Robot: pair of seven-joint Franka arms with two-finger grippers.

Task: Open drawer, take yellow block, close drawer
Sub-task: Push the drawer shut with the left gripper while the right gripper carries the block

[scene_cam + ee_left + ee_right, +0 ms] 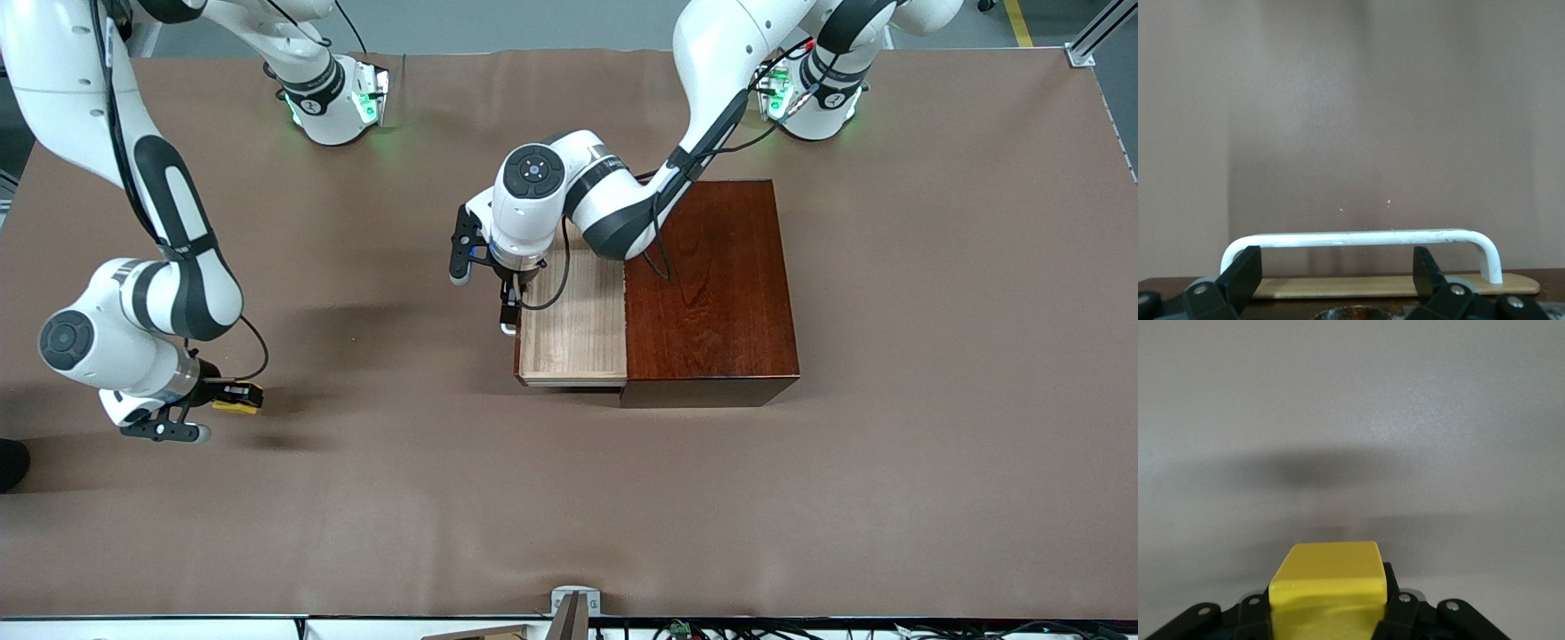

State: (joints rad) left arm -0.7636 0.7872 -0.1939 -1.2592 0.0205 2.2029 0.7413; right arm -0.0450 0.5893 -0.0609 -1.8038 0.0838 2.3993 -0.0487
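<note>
Drawer point(573, 324) open; yellow block point(236, 397) pincer-held point(233, 396)

Glossy dark wooden box point(720, 293), pale matt wood drawer point(573, 329), matt brown table point(569, 498)

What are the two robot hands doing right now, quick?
Left gripper: open, its fingers on either side of the drawer's white handle.
Right gripper: shut on the yellow block, up over the table.

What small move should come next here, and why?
Probably the left hand should push the white handle to slide the open drawer shut: the right hand already holds the yellow block over the table, away from the box.
</note>
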